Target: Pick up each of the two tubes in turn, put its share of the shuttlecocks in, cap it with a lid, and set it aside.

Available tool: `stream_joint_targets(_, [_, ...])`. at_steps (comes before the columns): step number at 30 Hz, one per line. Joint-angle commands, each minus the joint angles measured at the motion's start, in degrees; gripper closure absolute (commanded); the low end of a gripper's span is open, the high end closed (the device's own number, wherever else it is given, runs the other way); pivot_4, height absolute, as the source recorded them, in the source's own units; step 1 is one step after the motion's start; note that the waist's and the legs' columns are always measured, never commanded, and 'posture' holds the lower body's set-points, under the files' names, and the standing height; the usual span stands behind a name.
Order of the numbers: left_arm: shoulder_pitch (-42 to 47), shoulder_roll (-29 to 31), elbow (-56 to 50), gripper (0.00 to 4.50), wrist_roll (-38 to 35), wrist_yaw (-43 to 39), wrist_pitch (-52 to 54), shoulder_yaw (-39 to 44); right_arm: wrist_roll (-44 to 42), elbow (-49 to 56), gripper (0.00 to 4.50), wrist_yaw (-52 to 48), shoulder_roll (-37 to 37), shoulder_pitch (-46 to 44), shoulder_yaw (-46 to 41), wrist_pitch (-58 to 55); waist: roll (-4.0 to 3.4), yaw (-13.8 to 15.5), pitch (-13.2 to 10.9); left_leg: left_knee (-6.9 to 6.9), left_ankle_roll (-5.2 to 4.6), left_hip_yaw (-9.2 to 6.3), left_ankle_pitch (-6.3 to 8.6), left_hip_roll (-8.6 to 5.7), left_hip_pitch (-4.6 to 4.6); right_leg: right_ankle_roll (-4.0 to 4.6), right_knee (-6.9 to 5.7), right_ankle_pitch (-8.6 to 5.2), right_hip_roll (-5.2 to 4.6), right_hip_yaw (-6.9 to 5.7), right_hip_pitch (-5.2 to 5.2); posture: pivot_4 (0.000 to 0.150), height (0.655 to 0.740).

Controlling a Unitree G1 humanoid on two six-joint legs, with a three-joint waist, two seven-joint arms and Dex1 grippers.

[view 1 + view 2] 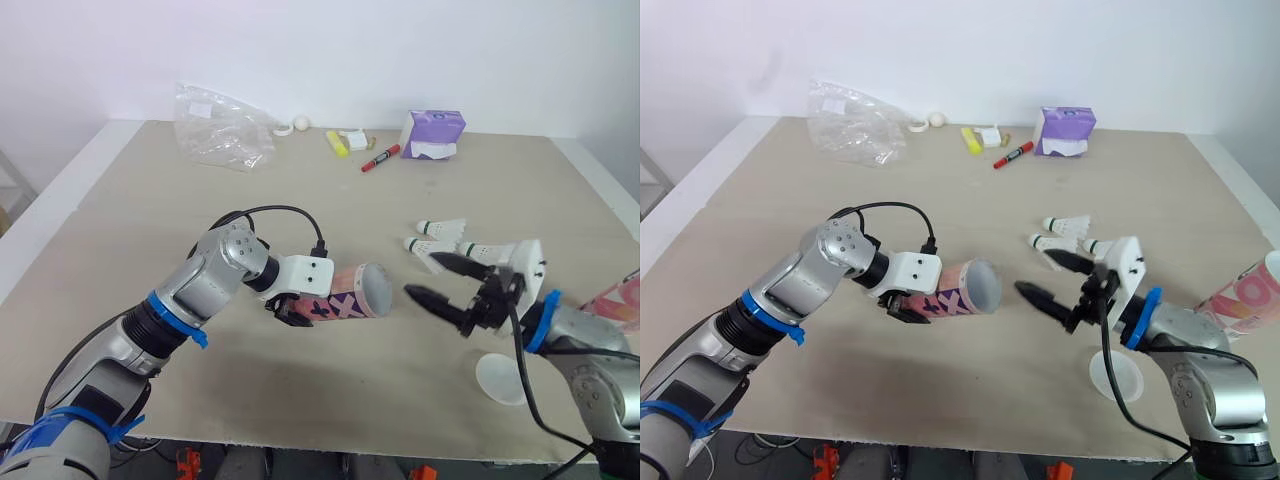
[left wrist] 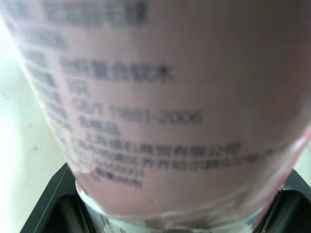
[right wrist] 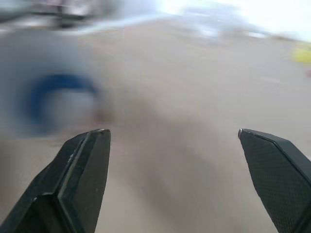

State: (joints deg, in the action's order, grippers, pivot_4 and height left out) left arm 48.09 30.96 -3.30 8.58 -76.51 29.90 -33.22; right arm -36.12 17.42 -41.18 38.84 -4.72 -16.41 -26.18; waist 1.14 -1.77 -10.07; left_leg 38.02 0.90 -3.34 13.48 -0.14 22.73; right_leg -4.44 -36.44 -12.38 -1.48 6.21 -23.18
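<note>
Left gripper (image 1: 296, 311) clamped on the pink cardboard tube with dark crosses (image 1: 350, 292), held sideways over the beige table (image 1: 300, 200). The open mouth faces the other arm, likely so loading is easy. Right gripper (image 1: 424, 276) has its jaws spread wide and empty, pointing at that mouth. White feather shuttlecocks (image 1: 440, 228) lie just behind it, none grabbed yet. A white round lid (image 1: 500, 378) waits near the right arm. The second pink tube (image 1: 615, 300) is parked at the table's right edge.

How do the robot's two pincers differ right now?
The left pincer is shut on a pink tube, held sideways; the right pincer is open and holds nothing. The left pincer reaches rightward, the right pincer leftward, toward the tube's end. Both have two black fingers.
</note>
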Motion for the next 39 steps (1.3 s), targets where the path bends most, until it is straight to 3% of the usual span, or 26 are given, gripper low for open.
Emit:
stream_joint_targets(1, [0.4, -0.6, 0.8, 1.43, 0.7, 0.7, -0.2, -1.0, 1.6, -0.2, 0.00, 8.3, -1.4, -1.6, -2.7, -3.0, -0.09, 0.2, 0.0, -0.01, 0.00, 0.00, 0.00, -0.02, 0.01, 0.00, 0.00, 0.00, -0.01, 0.00, 0.00, 0.150, 0.7400])
stream_joint_targets(15, [0.4, -1.4, 0.2, 1.43, 0.6, 0.8, 0.4, -0.7, 2.1, -3.6, 0.00, 14.8, -6.3, -5.0, 0.9, -11.1, -0.13, 0.2, 0.1, -0.02, -0.02, 0.02, -0.01, -0.04, 0.03, -0.03, 0.00, -0.01, -0.01, 0.08, -0.01, 0.150, 0.7400])
stream_joint_targets(31, [-0.9, -1.5, -0.8, 1.43, 0.7, 1.8, 1.1, -0.7, 7.9, -17.7, 0.00, 15.6, -10.5, -16.2, 4.3, -8.7, -0.17, 0.2, 0.1, 0.01, -0.05, 0.05, -0.03, -0.09, 0.08, -0.11, 0.01, 0.02, -0.01, 0.15, -0.03, 0.150, 0.7400])
stream_joint_targets(35, [-1.1, -1.7, -0.8, 1.44, 0.7, 2.2, 1.1, -0.7, 8.9, -19.6, 1.48, 15.5, -11.2, -17.7, 4.1, -7.4, -0.17, 0.3, 0.1, 0.01, -0.08, 0.03, -0.04, -0.09, 0.08, -0.23, 0.01, 0.11, -0.01, 0.15, -0.03, 0.150, 0.7400])
stream_joint_targets(39, [-1.2, -1.8, -1.0, 1.44, 0.6, 2.4, 1.2, -0.7, 9.3, -20.4, 3.66, 15.2, -11.7, -18.4, 4.2, -6.7, -0.17, 0.3, 0.1, 0.01, -0.08, 0.04, -0.05, -0.11, 0.09, -0.24, 0.01, 0.11, -0.02, 0.17, -0.02, 0.150, 0.7400])
